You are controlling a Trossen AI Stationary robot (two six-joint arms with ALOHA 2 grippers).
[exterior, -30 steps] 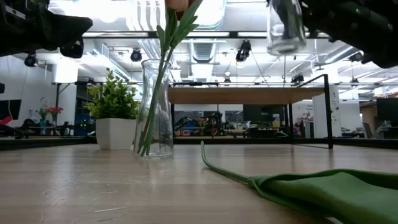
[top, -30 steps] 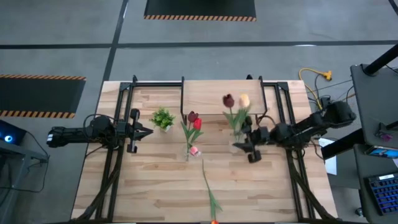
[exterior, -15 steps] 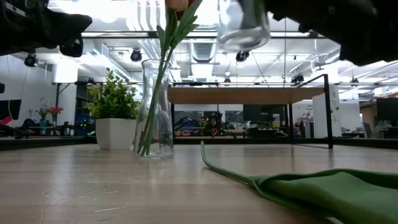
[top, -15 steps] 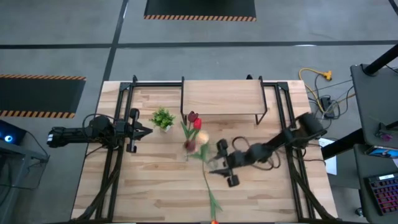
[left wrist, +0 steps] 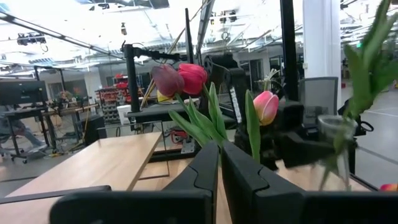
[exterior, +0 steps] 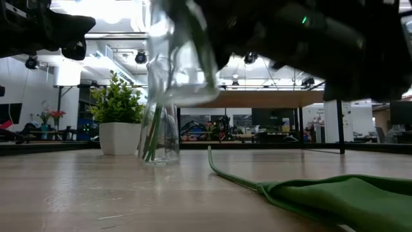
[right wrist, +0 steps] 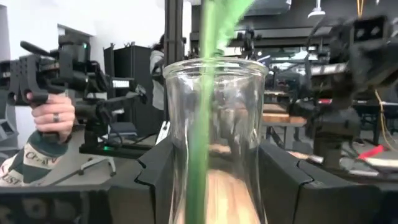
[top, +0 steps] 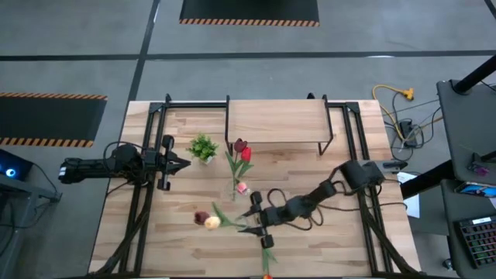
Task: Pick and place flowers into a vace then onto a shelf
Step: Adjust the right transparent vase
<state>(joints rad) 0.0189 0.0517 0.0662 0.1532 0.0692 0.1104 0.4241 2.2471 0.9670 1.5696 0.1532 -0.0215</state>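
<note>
The right gripper (top: 260,222) pinches a glass vase (right wrist: 214,143) holding two tulips (top: 208,220) near the table's front edge. The left gripper (top: 174,162), fingers pressed together, waits by the left edge.

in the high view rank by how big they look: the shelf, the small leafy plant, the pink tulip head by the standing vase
1. the shelf, by far the largest
2. the leafy plant
3. the pink tulip head, smallest

All three sit on or just above the tabletop, so nearness to the camera hardly skews this.

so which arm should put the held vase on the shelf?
Right. Its jaws already clamp the vase, two tulips inside; the left arm waits at the left of the table, jaws shut on nothing.
</note>
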